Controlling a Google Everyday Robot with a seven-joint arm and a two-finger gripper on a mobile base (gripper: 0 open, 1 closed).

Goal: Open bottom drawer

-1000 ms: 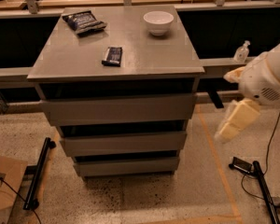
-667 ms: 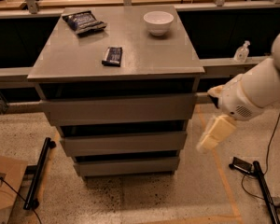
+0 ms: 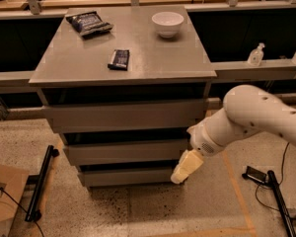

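Swung leftward, the gripper (image 3: 180,174) hangs beside the bottom drawer (image 3: 128,177), grip unclear; a bowl (image 3: 167,23) tops the cabinet (image 3: 158,58).

No legible text anywhere

Closed bottom drawer (image 3: 128,177), gripper (image 3: 180,175) at its right end

Warm, fairly dim indoor light from overhead. The surface (image 3: 153,65) is evenly lit with a soft sheen and no hard glare. The white bowl (image 3: 167,22) is the brightest spot. Recesses above each drawer front are in deep shadow. The pale tool (image 3: 186,168) is well lit, low at the right end of the bottom drawer (image 3: 128,177).
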